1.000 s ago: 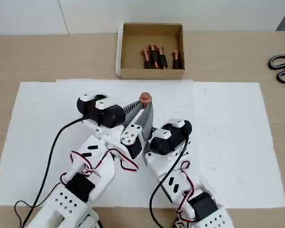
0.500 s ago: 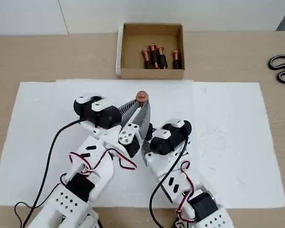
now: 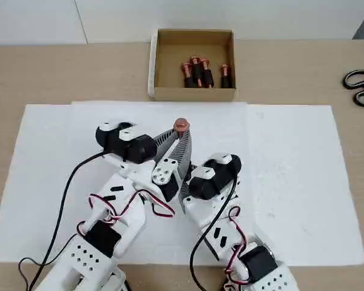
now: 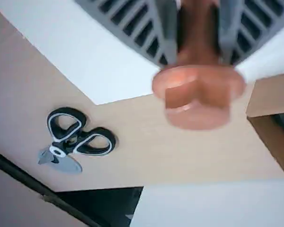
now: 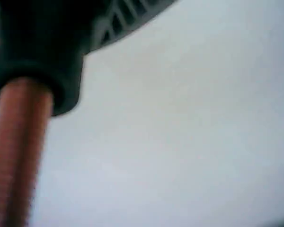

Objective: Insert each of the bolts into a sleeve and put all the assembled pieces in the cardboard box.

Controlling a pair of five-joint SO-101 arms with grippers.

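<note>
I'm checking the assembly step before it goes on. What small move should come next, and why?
Probably open the left gripper: the bolt already pokes through the sleeve in the right gripper, so that arm can likely carry the piece to the cardboard box.

Bright, even light from above; soft shadows, hardly any glare.

High view: the white sheet (image 3: 291,182) and the table (image 3: 48,73) are evenly lit; the arms (image 3: 118,203) lay only faint, soft-edged shadows on the sheet; the box (image 3: 194,94) is slightly shaded along its inner walls. Left wrist view: a small pale highlight sits on the head of the bolt (image 4: 197,94); beyond the table edge lies a dark, unlit band. Right wrist view: the sleeve (image 5: 38,42) reads near black against the pale, evenly lit sheet.
</note>
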